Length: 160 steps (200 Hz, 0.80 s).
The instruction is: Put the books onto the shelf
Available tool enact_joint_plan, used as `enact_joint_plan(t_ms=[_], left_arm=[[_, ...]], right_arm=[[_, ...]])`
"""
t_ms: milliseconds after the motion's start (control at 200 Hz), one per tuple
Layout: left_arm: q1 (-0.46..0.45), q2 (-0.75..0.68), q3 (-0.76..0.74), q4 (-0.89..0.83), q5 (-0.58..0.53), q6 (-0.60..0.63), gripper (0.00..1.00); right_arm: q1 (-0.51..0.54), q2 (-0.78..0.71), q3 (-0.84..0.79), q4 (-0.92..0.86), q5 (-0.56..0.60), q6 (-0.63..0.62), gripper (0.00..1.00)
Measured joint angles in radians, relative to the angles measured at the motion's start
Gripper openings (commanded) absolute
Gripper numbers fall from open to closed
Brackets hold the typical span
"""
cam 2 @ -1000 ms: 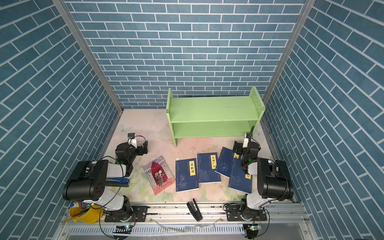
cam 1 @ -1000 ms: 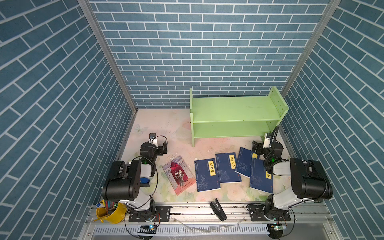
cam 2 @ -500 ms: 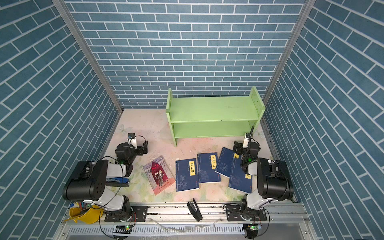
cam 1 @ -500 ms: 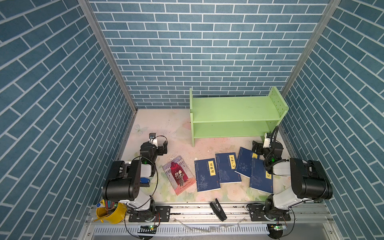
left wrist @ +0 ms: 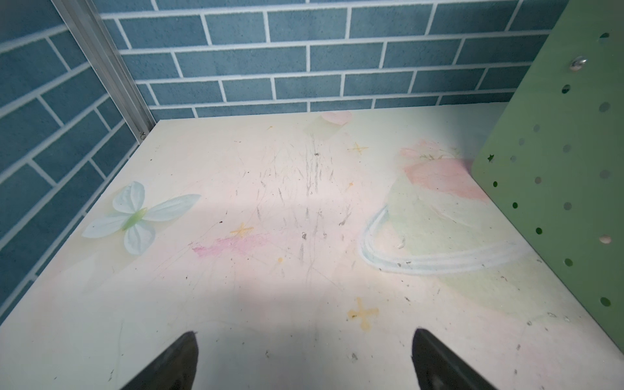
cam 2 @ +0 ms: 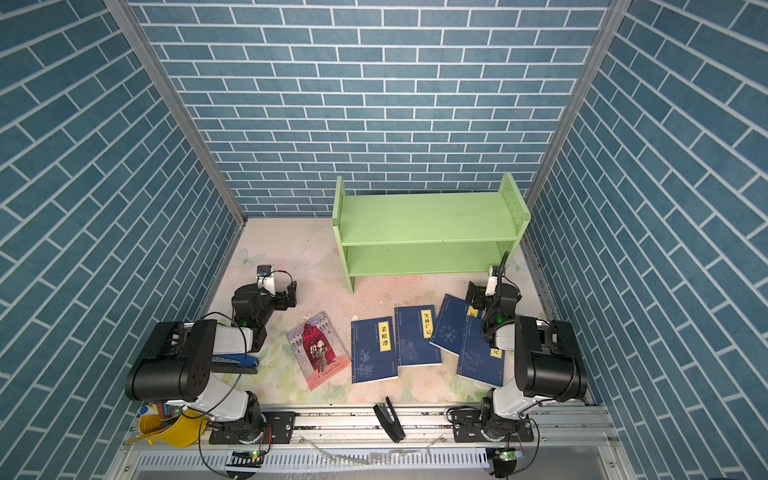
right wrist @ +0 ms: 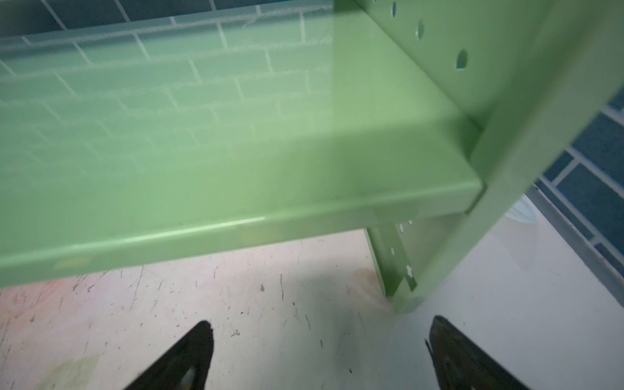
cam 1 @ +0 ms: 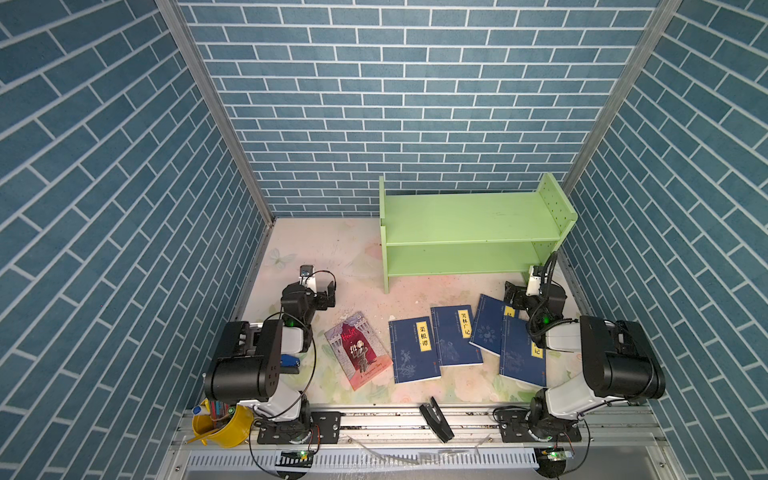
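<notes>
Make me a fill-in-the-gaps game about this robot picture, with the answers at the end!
1. The shelf is painted light ____.
2. ____ books lie flat on the table, and none is on the shelf yet.
3. Of these books, ____ are dark blue with yellow labels.
4. The left gripper and the right gripper both stand ____ and hold nothing.

Missing words: green; Five; four; open.
</notes>
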Motion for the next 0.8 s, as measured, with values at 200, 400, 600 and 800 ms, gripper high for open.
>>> enact_joint_plan(t_ms=[200, 400, 600, 800], left_arm=[[-0.003, 0.000, 0.002, -0.014, 0.000, 0.008, 1.00], [-0.008, -0.048, 0.013, -0.085, 0.031, 0.031, 1.00], [-0.022, -0.203, 0.123, -0.294, 0.063, 0.066, 1.00], [-0.022, -0.315, 0.203, -0.592, 0.121, 0.103, 1.00]], right_arm=[[0.000, 0.000, 0.000, 0.000, 0.005, 0.000, 0.99], [0.000, -0.049, 0.000, -0.034, 0.060, 0.001, 0.99], [0.000, -0.297, 0.010, -0.230, 0.131, 0.011, 0.99], [0.012, -0.662, 0.049, -0.575, 0.255, 0.134, 0.99]])
